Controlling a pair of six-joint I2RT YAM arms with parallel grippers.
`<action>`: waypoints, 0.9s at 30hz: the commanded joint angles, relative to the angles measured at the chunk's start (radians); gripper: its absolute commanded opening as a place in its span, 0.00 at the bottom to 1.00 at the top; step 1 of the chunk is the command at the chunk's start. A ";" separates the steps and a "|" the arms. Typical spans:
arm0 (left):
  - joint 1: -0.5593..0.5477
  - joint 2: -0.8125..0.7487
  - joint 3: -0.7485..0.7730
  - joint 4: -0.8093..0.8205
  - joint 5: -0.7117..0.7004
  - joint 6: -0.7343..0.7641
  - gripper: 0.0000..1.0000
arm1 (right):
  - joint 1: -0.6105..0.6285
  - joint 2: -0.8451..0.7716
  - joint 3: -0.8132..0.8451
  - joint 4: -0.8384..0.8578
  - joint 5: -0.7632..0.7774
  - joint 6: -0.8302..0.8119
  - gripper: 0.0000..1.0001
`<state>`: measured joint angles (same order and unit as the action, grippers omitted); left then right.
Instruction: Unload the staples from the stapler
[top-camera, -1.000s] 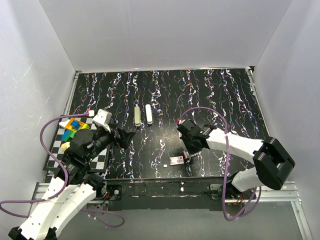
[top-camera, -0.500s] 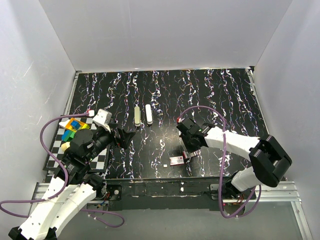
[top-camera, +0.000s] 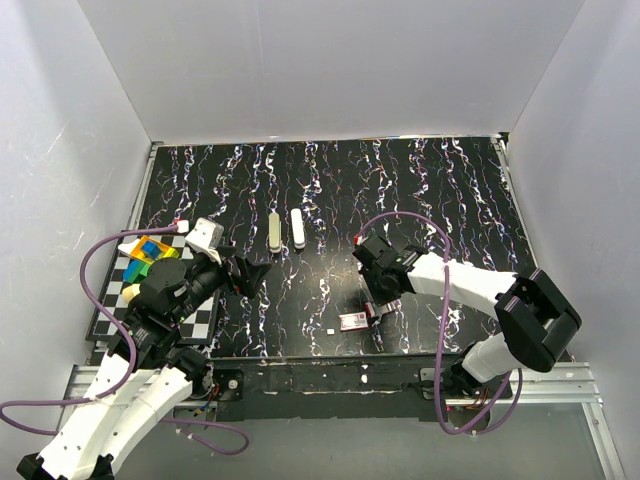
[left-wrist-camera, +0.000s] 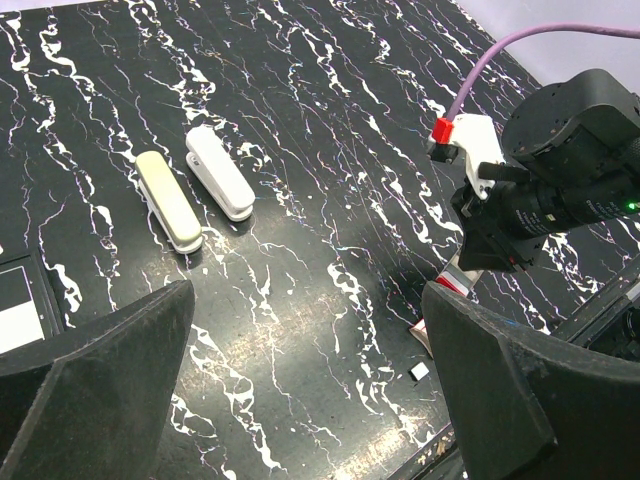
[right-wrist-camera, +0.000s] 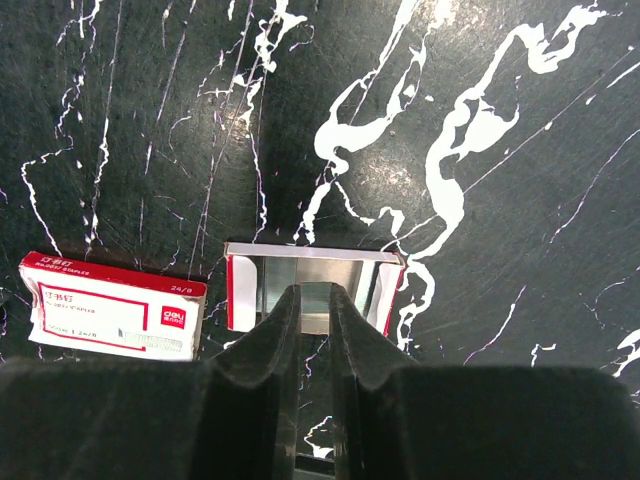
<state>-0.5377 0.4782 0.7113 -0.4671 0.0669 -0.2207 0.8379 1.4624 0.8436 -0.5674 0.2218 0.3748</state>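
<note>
The beige stapler (top-camera: 275, 232) and the white stapler (top-camera: 297, 228) lie side by side on the marbled black table (top-camera: 450, 190), long axes running toward 12 o'clock, both closed, close together but not touching. Neither arm touches them. From the right gripper (top-camera: 376, 310) they sit well apart at about 10 o'clock; from the left gripper (top-camera: 250, 272) they are nearer, at about 1 o'clock. The left wrist view shows the beige stapler (left-wrist-camera: 168, 200) and the white stapler (left-wrist-camera: 220, 186) beyond that gripper's tips.

The left gripper (left-wrist-camera: 305, 300) hangs spread wide above bare table with nothing between its fingers.

The right gripper (right-wrist-camera: 315, 295) points down into a small red-walled staple tray (right-wrist-camera: 310, 256), its fingers only a thin slit apart. A grey strip shows in that slit, but I cannot tell whether the fingers pinch anything or stand free. The tray holds a shiny silver lining that looks like staple strips. Just beside it at 9 o'clock lies its red-and-white sleeve (right-wrist-camera: 112, 318), flat and label up, apart from the tray. From above, tray and sleeve together show as one small red-and-white patch under the gripper.

A tiny white scrap (top-camera: 331, 330) lies at 9 o'clock from the sleeve. At the table's left edge a checkered board (top-camera: 115, 300) carries coloured blocks (top-camera: 147, 258).
</note>
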 joint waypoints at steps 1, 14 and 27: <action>0.007 0.000 -0.003 -0.001 -0.006 0.003 0.98 | -0.005 -0.008 0.040 0.014 0.010 0.021 0.20; 0.008 0.002 -0.003 -0.001 -0.006 0.003 0.98 | -0.008 -0.010 0.037 0.021 0.011 0.021 0.25; 0.007 0.008 -0.003 -0.001 -0.004 0.003 0.98 | -0.010 -0.008 0.040 0.024 0.007 0.021 0.29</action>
<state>-0.5373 0.4789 0.7113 -0.4671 0.0669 -0.2207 0.8322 1.4624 0.8436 -0.5655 0.2218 0.3893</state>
